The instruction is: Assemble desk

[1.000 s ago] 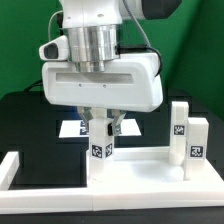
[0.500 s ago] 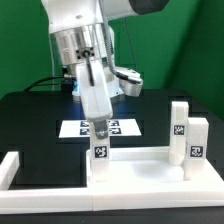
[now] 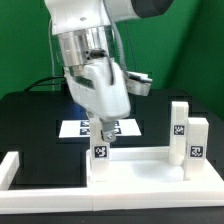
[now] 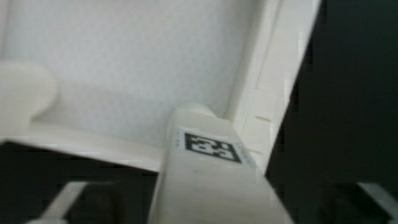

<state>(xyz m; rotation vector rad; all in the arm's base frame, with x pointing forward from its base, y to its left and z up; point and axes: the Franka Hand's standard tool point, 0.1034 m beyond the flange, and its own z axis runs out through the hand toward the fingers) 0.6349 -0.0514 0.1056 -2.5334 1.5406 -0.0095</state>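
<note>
Sitting on a black table (image 3: 30,125) before a green wall (image 3: 190,50), with white border bars (image 3: 20,165) running along the near edge and turning up at the exterior view's left. Lying flat on the black surface further back — the marker board (image 3: 128,127), its printed tags partly hidden by the arm.

Resting near the front, against the border bars: the desk panel (image 3: 150,165), wide and rimmed, white like everything else in the kit. Standing upright at its corner toward the exterior view's left, a leg post (image 3: 100,155) bearing a black-and-white tag on its front face. Standing at the exterior view's right end of the panel, two more leg posts (image 3: 186,138), side by side and tagged, the nearer one slightly lower in the frame.

Hanging over the left post, twisted at an angle — the gripper (image 3: 99,128), its fingers (image 3: 101,127) reaching down to just above the post's tagged face. Appearing to be around or at the top of the post, though impossible to tell from either view whether clamping it or let go.

Showing in the wrist view: the same leg post (image 4: 214,175) rising close to the lens, tag facing the camera, with the panel's (image 4: 143,80) pale inner surface and raised rim behind it, and dark table beyond.
</note>
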